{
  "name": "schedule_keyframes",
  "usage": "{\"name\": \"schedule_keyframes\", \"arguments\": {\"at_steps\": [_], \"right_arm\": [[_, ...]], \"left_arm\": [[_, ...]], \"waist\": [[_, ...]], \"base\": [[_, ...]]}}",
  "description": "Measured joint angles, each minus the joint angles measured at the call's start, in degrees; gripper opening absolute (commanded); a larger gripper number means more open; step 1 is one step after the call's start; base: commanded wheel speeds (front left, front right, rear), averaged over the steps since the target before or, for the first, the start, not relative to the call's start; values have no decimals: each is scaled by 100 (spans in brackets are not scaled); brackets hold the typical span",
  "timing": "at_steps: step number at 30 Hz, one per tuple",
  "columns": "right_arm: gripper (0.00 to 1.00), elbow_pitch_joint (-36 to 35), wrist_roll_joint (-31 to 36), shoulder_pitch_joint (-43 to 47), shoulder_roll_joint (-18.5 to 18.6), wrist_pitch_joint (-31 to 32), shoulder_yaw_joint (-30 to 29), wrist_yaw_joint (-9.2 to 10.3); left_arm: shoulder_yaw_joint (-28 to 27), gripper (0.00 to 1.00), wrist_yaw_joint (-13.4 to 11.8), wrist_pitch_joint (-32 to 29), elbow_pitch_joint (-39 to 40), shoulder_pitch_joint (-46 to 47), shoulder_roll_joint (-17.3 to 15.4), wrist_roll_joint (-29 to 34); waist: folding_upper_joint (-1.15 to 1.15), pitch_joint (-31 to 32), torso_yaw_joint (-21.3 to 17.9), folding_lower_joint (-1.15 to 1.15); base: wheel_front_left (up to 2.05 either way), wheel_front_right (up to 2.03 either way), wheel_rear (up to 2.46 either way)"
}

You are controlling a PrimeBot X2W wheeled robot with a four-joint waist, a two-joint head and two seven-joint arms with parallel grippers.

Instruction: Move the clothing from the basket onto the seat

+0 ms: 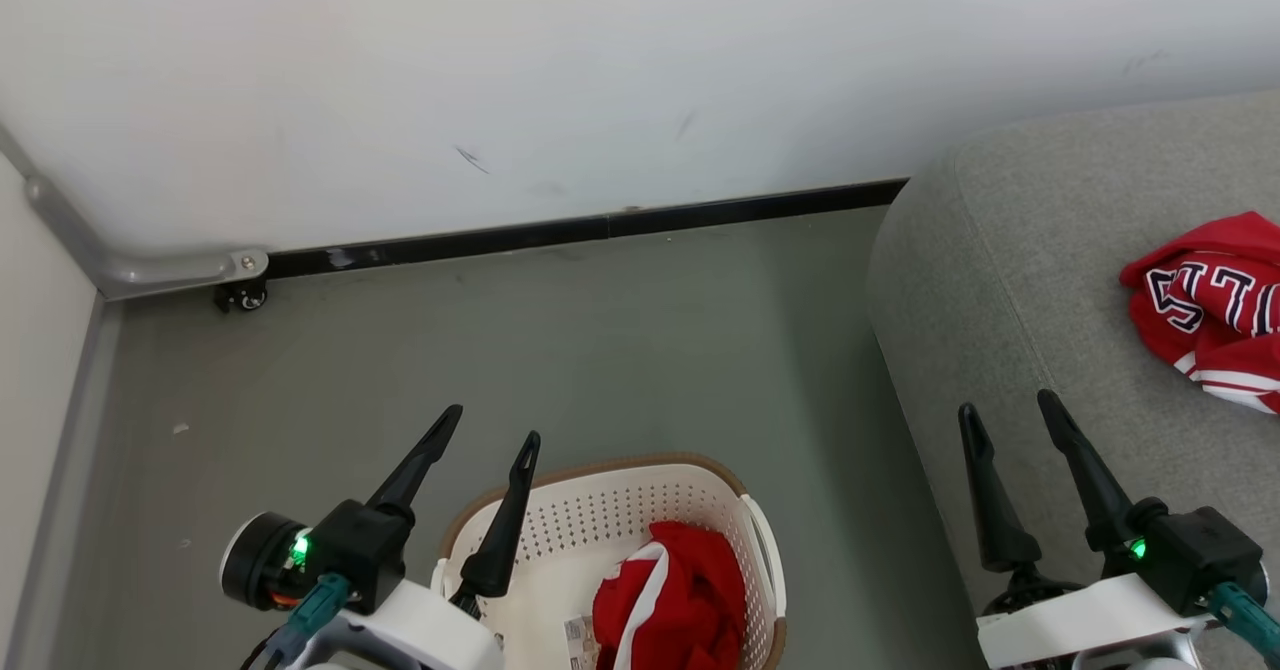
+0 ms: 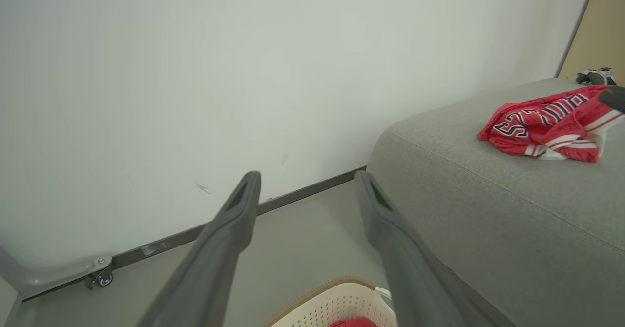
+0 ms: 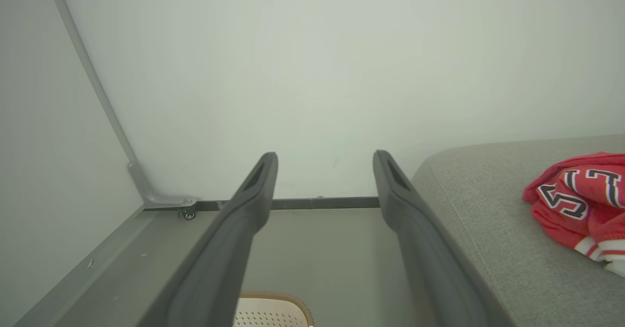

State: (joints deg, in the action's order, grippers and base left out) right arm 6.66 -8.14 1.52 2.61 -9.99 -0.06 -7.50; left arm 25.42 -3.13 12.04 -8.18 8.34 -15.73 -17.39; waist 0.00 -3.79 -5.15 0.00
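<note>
One down, one to go: the lettered top lies on the seat, while the other red garment sits bunched in the basket on the floor (both sets of jaws spread wide, holding nothing, the left pair by the basket).

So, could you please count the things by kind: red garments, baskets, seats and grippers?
Red garments: 2, the white-trimmed garment and the lettered garment
Baskets: 1, the basket
Seats: 1, the seat
Grippers: 2, the left gripper and the right gripper
Total: 6
</note>
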Motion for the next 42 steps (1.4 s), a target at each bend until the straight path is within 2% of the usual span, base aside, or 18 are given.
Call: {"name": "schedule_keyframes", "arguments": {"at_steps": [31, 42], "right_arm": [[100, -511, -34, -435, -18, -82, -237, 0], [100, -612, -180, -776, -19, -194, -185, 0]], "left_arm": [[567, 100, 465, -396, -1092, 1249, 221, 411], [616, 100, 515, -394, -1625, 1569, 216, 554]], "waist": [[0, -1363, -686, 0], [0, -1960, -1005, 0]], "base": [[0, 0, 0], [0, 0, 0]]}}
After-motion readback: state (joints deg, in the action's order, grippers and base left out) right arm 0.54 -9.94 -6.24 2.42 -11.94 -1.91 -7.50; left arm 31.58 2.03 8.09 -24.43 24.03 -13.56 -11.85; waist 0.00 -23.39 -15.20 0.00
